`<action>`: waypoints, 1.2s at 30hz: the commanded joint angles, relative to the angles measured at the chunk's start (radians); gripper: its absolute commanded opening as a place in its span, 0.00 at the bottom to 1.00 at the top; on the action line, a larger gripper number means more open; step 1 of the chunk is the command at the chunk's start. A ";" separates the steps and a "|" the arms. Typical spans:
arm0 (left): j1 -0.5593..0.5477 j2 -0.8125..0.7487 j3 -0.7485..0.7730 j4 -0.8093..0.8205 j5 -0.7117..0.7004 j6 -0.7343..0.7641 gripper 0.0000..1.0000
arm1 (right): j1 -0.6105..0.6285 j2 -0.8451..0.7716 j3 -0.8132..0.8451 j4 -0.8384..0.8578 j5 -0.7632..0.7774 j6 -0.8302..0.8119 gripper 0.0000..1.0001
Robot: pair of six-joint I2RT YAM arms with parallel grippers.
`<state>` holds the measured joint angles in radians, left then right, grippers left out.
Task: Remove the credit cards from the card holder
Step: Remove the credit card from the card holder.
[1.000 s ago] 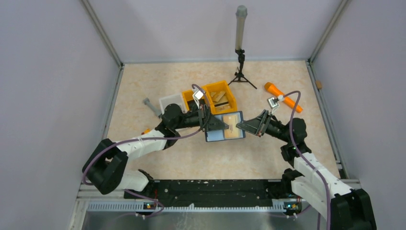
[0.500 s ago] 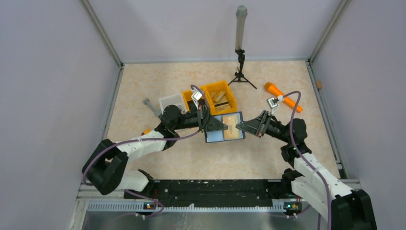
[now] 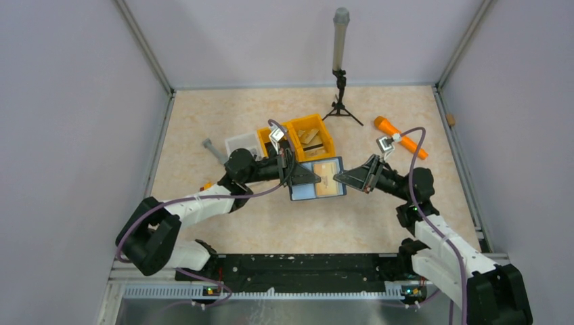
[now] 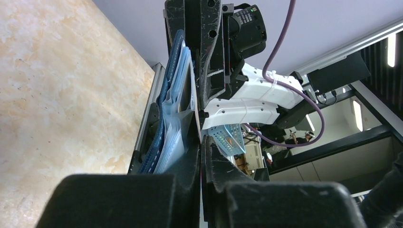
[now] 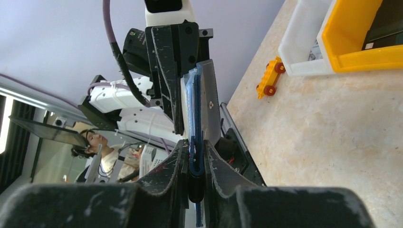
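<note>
**Wallet stretched between both arms, card only half committed**

The flat navy folding card holder [image 3: 304, 190] hangs open in the air over the middle of the table, pale blue inner face up, with a thin tan-orange credit card [image 3: 329, 181] sitting in its right half. The right gripper [image 3: 339, 179] pinches the holder's blue edge. The left gripper [image 3: 317, 177] has its fingers pressed tight together on a thin pale edge at the inner face. Card or pocket lip? Honestly can't tell.

The risk is that if it's the pocket lip, pulling just tugs the whole holder and could yank it out of the right pinch. A thin card could also slip free and drop.

Below is a beige marbled tabletop [image 3: 271, 223] with a yellow two-compartment bin [image 3: 326, 144], a white tray [image 3: 241, 143], an orange cylinder [image 3: 399, 143] and a small black tripod [image 3: 340, 108]. Plain pale grey walls box it in.
</note>
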<state>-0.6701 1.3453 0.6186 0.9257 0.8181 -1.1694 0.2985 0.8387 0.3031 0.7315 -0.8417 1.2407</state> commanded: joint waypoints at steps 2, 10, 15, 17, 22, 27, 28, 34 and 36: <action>0.014 -0.043 0.000 0.112 0.031 -0.011 0.00 | -0.007 0.022 0.015 0.102 -0.003 0.028 0.10; 0.040 -0.050 -0.021 0.130 0.042 -0.026 0.00 | -0.028 0.039 0.002 0.152 -0.014 0.063 0.03; 0.040 -0.039 -0.017 0.135 0.048 -0.031 0.00 | -0.028 0.042 0.003 0.153 -0.017 0.062 0.02; 0.040 -0.031 -0.013 0.136 0.047 -0.035 0.00 | -0.028 0.043 0.007 0.164 -0.024 0.065 0.10; 0.039 0.000 0.000 0.160 0.053 -0.053 0.00 | -0.029 0.060 0.013 0.202 -0.059 0.082 0.21; 0.041 0.004 -0.001 0.179 0.059 -0.065 0.00 | -0.029 0.052 0.010 0.157 -0.043 0.061 0.00; 0.042 -0.002 -0.002 0.168 0.060 -0.057 0.00 | -0.029 0.050 0.010 0.144 -0.037 0.054 0.00; 0.087 -0.080 -0.015 -0.042 0.058 0.052 0.00 | -0.047 0.026 0.014 0.091 -0.023 0.033 0.00; 0.109 -0.115 -0.022 -0.122 0.053 0.096 0.00 | -0.059 0.016 0.014 0.064 -0.023 0.025 0.00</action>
<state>-0.5976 1.3220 0.6014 0.9104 0.8707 -1.1759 0.2691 0.8867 0.3023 0.8089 -0.8753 1.3003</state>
